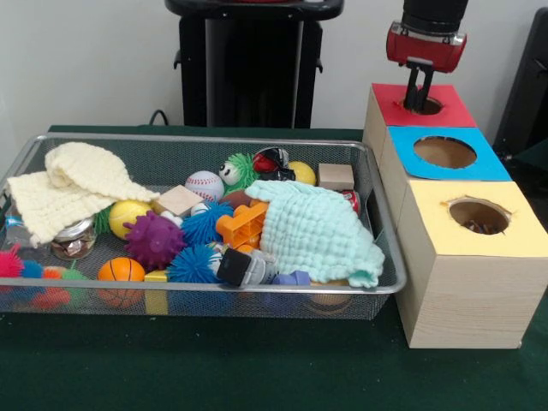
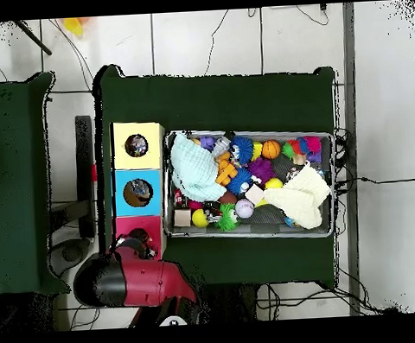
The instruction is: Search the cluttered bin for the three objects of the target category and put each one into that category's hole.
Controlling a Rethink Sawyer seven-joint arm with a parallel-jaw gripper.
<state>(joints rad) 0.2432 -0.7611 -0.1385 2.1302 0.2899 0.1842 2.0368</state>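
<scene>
Three wooden boxes stand in a row right of the bin, each with a round hole: red top (image 1: 454, 108) (image 2: 127, 228), blue top (image 1: 486, 159) (image 2: 121, 193), yellow top (image 1: 514, 214) (image 2: 120, 145). My gripper (image 1: 420, 103) (image 2: 139, 244) hangs straight over the red box, its lower end dipped into the red hole, so nothing shows of what it may hold. Something brownish lies inside the yellow hole. The wire mesh bin (image 1: 205, 142) (image 2: 253, 234) holds a baseball (image 1: 204, 185), a small basketball (image 1: 121, 271), a purple spiky ball (image 1: 154, 240), an orange block (image 1: 242, 224) and wooden blocks (image 1: 336, 176).
A mint cloth (image 1: 317, 231) covers the bin's right part and a cream knitted cloth (image 1: 73, 184) its left corner. A glass jar (image 1: 74, 240), blue spiky balls (image 1: 195, 264), a green fuzzy ball (image 1: 240, 171) and a yellow ball (image 1: 127, 216) crowd the bin.
</scene>
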